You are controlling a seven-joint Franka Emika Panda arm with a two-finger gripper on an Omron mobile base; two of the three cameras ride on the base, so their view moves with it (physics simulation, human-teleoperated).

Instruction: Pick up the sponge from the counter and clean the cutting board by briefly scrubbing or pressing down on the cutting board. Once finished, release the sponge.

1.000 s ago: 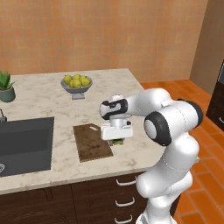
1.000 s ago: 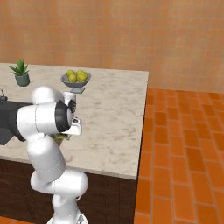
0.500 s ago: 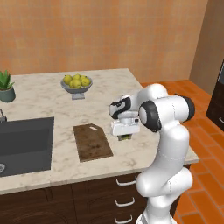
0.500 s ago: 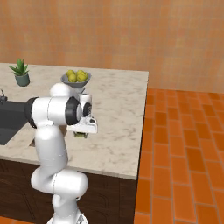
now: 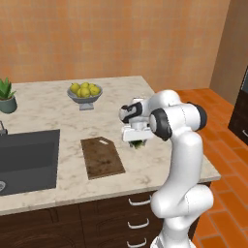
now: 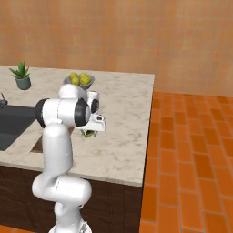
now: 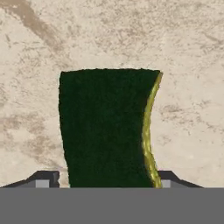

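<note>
The sponge, dark green on top with a yellow layer along one edge, lies between my gripper's two fingertips over the beige counter. A thin strip of counter shows between the left fingertip and the sponge, so the jaws stand slightly open. From the left base view my gripper points down with the sponge under it, just right of the cutting board. Whether the sponge rests on the counter I cannot tell. In the right base view the sponge peeks out below the gripper.
A bowl of yellow fruit stands behind the board. The dark sink lies to its left, with a potted plant at the back left. The counter's right edge drops to an orange tiled floor.
The arm has swung right, carrying the sponge from above the cutting board to the counter beside it. The jaws have widened off the sponge.
</note>
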